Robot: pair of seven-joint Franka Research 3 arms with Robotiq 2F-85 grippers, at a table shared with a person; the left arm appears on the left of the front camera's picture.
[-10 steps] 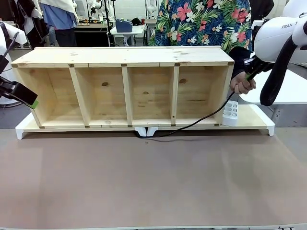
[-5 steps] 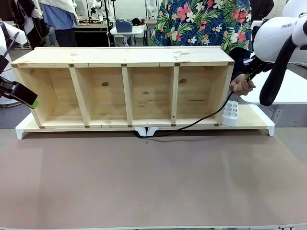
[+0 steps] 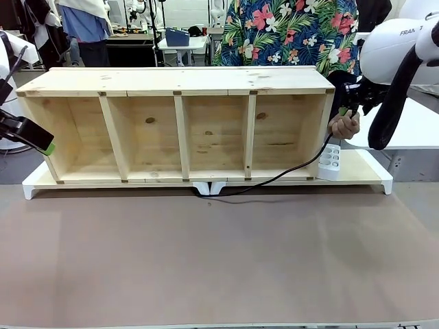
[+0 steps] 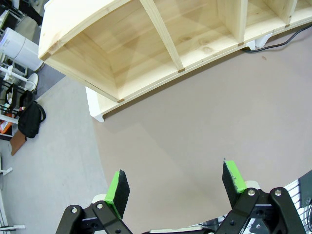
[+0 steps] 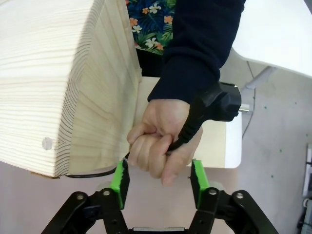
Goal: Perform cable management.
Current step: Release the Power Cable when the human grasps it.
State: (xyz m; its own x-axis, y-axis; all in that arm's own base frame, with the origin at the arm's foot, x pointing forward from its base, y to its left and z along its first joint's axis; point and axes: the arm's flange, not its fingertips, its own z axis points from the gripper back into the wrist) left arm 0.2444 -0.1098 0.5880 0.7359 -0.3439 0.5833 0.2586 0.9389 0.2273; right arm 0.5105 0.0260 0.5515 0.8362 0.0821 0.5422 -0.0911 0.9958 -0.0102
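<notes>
**At Right of Frame, One Hand Holds the Cable**

Left of frame, the left tool [image 4: 176, 186] hangs wide, empty. One four-bay wooden shelf [image 3: 180, 123] fills centre. Right, one hand [image 5: 158, 146] grips one cable [image 5: 192, 124]; the right tool [image 5: 159, 183] gapes around it.

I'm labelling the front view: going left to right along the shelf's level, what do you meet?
Left gripper → wooden shelf → person's hand holding the cable → right arm.
</notes>
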